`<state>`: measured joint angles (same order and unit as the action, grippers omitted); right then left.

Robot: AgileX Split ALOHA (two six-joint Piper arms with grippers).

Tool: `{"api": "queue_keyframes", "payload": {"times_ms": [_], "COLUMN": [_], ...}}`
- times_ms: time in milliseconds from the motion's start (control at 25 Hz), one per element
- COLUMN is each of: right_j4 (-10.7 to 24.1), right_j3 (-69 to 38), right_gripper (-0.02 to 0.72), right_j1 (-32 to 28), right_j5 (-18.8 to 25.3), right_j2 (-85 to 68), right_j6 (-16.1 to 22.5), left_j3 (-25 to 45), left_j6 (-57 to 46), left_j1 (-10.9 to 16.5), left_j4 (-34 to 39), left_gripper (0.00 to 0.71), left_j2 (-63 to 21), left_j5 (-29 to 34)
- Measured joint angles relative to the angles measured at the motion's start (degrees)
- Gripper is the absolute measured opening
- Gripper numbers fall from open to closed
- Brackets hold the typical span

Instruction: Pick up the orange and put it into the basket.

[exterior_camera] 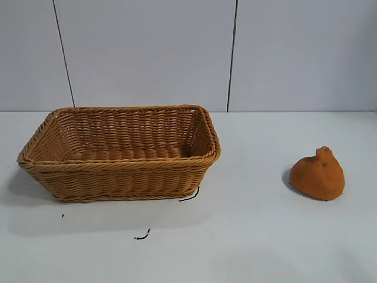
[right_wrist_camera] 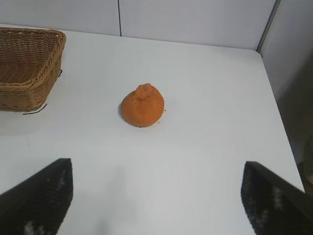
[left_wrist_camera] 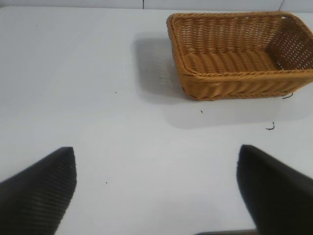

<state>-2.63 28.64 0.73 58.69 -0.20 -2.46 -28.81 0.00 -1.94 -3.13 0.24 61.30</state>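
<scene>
since nothing is lifted yet, task at its start. orange (exterior_camera: 318, 174) resting on bare table (exterior_camera: 253, 236) toward the right edge, knobby neck up, well apart from basket (exterior_camera: 121, 152). basket upright toward the left side, near the back edge, nothing inside, mouth free for a drop from above. right gripper (right_wrist_camera: 156, 196) spread wide, holding nothing, hanging back short of the orange and lined up on it, so probably the picking arm. left gripper (left_wrist_camera: 156, 191) also wide apart and holding nothing, aimed toward the basket, likely idle.
</scene>
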Motion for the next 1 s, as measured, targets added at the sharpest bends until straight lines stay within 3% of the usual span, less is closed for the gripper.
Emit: {"api": "queue_keyframes", "payload": {"times_ms": [200,440,680,1000], "right_j4": [-0.1,0.0,-0.5,-4.6], "right_j3": [0.2,5.8,13.7,28.9], "right_gripper": [0.667,0.667,0.667,0.667], "right_j1": [0.0,0.0,0.0,0.0], "right_j5": [-0.4,-5.2,-6.9,-7.2], "right_j2": [0.0,7.0,30.3,67.6], "right_j6": [0.0,0.0,1.0,1.9], "left_j3": [0.0,0.0,0.0,0.0], "left_j6": [0.0,0.0,0.0,0.0], "left_j1": [0.0,0.0,0.0,0.0], "left_j4": [0.0,0.0,0.0,0.0], "left_gripper": [0.639,0.639,0.639,0.639], "left_j2": [0.0,0.0,0.0,0.0], "left_j5": [0.0,0.0,0.0,0.0]}}
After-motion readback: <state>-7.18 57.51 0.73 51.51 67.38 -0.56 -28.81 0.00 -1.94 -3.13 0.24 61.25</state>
